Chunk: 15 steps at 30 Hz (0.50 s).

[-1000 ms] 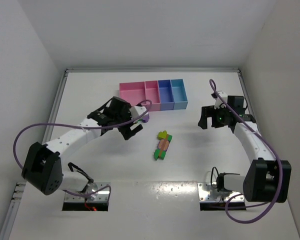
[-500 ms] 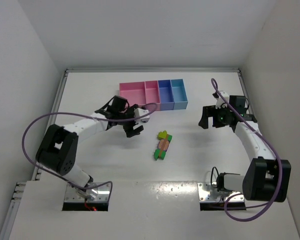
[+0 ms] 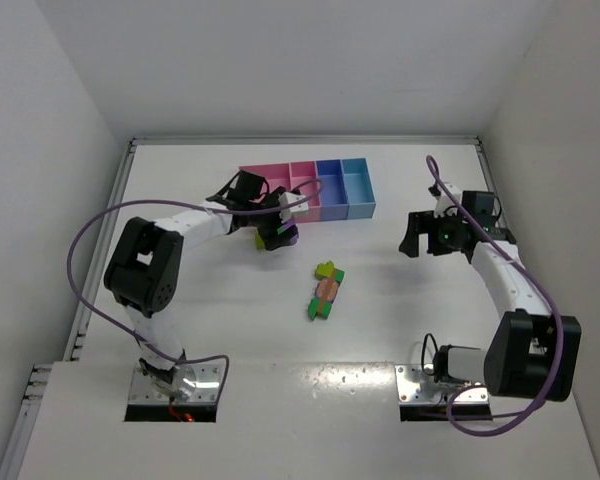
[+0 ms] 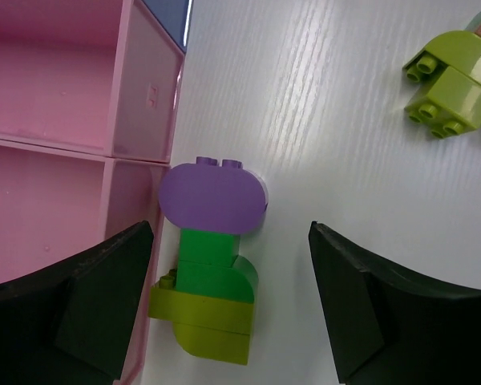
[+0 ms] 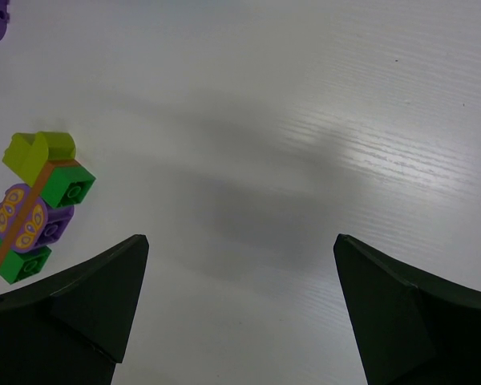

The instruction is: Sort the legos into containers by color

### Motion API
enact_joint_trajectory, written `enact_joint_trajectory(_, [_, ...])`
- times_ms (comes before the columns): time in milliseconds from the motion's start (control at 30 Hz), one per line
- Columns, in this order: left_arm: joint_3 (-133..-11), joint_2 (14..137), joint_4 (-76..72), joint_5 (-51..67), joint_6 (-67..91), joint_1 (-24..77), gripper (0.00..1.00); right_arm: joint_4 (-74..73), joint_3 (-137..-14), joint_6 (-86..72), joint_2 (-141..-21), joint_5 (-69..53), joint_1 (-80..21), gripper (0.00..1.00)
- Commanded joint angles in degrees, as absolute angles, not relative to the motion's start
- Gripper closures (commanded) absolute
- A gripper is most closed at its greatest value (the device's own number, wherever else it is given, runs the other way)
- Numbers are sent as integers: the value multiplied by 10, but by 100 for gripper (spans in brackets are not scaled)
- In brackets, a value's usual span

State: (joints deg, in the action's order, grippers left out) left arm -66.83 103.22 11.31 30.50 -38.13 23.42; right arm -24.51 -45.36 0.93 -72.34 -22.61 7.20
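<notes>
Legos in two clumps, none in the containers (image 3: 307, 188) yet. One stack (image 4: 211, 269) of purple cap, green and yellow-green bricks lies on the worktop (image 3: 200, 320), just beside the outer wall of the wide pink tray (image 4: 40, 241), near its divider with the narrow pink tray (image 4: 56, 72). The left gripper (image 4: 231, 226) straddles it with its fingers spread. The right-side finger is well clear; the other is close to the yellow-green brick, contact not certain. Reads as lining up a pick. Mixed colours, so the stack likely needs pulling apart first.

The second clump (image 3: 325, 290) sits mid-worktop: yellow-green, salmon, green, some purple underneath.

The right gripper (image 5: 240, 238) is wide open and holds nothing, over bare surface well apart from both clumps. It is probably parked to keep out of the way.

The worktop is white with a faint grain and a soft sheen. Plain white walls (image 3: 280, 60) enclose it on three sides.
</notes>
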Motion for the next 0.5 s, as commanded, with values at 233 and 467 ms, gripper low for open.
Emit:
enact_joint_trajectory(233, [-712,1074,149,303,-429,227,17,-248,-497,20,-758,-250,94,0])
enact_joint_trajectory(467, [-724,1100,167,256,-439,227,17,-248,-503,20,-763,-257,105,0])
